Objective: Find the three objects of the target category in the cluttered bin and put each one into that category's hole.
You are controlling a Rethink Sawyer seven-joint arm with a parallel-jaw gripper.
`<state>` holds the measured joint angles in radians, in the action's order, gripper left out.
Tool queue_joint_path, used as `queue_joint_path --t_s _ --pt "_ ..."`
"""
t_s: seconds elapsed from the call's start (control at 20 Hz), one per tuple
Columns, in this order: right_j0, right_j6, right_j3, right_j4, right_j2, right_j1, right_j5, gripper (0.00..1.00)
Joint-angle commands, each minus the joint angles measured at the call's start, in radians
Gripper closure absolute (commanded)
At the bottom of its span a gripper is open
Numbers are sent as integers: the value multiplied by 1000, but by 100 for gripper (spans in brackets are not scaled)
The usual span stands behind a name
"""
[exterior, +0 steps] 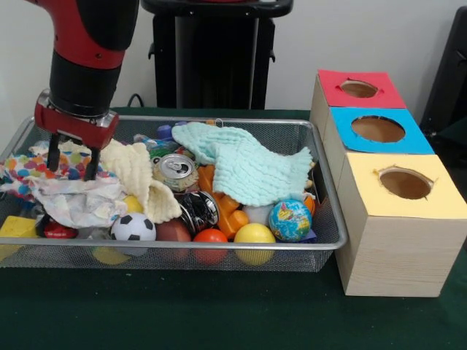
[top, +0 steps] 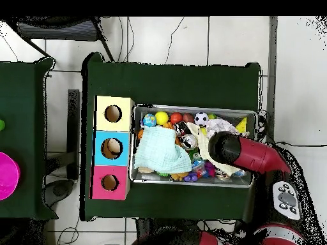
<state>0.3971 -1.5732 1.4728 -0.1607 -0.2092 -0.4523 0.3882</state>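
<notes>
- Gripper (exterior: 73, 162) low over the left end of the wire-mesh bin (exterior: 321, 191) in the front view, two dark fingers (exterior: 93, 163) spread apart, nothing between them, tips down at the cloths.
- Under and beside the fingers: a cream cloth (exterior: 139, 175) and a multicoloured dotted cloth (exterior: 33, 166), with crumpled white paper (exterior: 76, 203) just in front.
- Mint-green cloth (exterior: 244, 164) draped across the middle and right of the bin, over orange toy pieces.
- Along the front wall: soccer ball (exterior: 133, 227), red ball (exterior: 210, 237), yellow ball (exterior: 254, 234), globe ball (exterior: 290, 220).
- Two drink cans near the middle: silver can top (exterior: 176, 170) facing up, dark can (exterior: 198, 210) in front of it.
- Right of the bin, touching it: three boxes in a row, red-topped hole (exterior: 359, 88) farthest, blue-topped hole (exterior: 377, 129) in the middle, yellow-topped hole (exterior: 405, 183) nearest.
- Target category not discernible.
</notes>
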Motion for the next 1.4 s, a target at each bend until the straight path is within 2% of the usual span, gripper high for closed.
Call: queue_joint_path --t_s 0.05,0.4,0.9,1.2,1.4 --pt "35 -169 85 52 148 20 -73 0" --pt "50 -172 92 54 158 56 -86 0" --pt "41 -183 33 65 145 183 -129 0" --pt "35 -173 39 55 144 186 -169 0" --pt "26 -178 44 60 138 176 -160 0"
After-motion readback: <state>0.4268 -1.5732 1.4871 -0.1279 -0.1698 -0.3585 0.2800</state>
